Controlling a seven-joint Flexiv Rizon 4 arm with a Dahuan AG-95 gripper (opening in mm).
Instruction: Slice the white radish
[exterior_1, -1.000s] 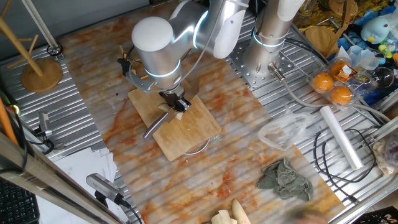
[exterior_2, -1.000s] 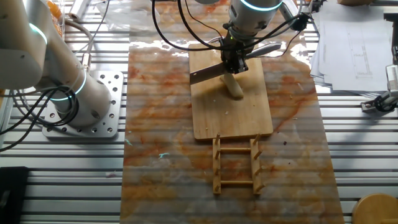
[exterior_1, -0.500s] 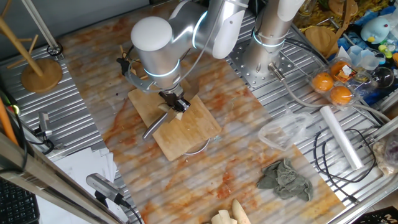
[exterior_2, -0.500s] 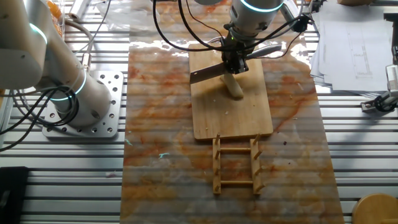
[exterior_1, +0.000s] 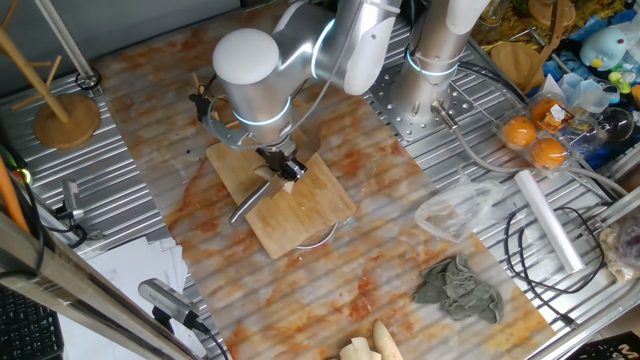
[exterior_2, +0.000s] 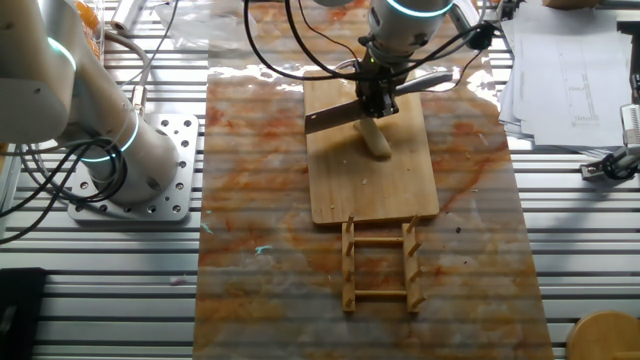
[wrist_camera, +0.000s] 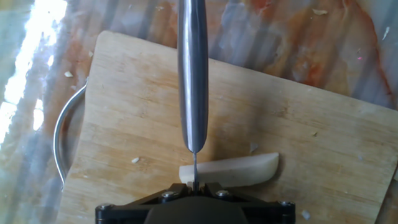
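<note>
On the board (wrist_camera: 149, 106), pincer (exterior_2: 377, 100)-held knife (wrist_camera: 193, 81) meets radish (wrist_camera: 233, 170)

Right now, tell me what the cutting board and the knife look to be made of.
Cutting board: wood, probably bamboo; pale tan with fine straight grain, matte and unvarnished. Knife: metal, likely stainless steel; smooth grey with a bright reflective sheen along its spine.

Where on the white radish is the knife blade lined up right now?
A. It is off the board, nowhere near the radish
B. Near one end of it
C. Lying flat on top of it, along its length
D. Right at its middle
B. In the hand view the knife runs crosswise to the white radish, meeting it close to its left end, both over the cutting board.
</note>
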